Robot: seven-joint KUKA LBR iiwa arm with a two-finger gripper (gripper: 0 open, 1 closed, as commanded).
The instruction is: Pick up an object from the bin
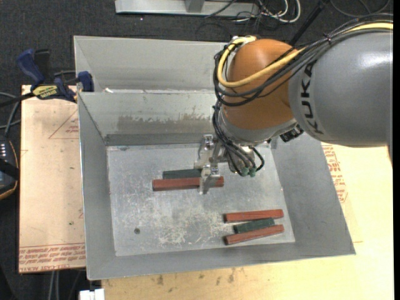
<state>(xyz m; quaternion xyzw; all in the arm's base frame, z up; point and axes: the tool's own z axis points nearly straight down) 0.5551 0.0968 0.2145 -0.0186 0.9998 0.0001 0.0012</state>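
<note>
- Your gripper is down at the bin floor, near the middle, with its tip on the right end of a long red-brown bar. You cannot tell from this view whether it is open or closed, or whether it has hold of the bar.
- The long red-brown bar lies flat in the middle of the grey bin, running left to right.
- A shorter dark green bar lies along its far side, touching it, just left of the gripper.
- Well apart, toward the bin's near right corner, three more lie side by side: a second red-brown bar, a second dark green bar and a third red-brown bar.
- The wrist's orange cover sits above the gripper, looped with yellow cables.
</note>
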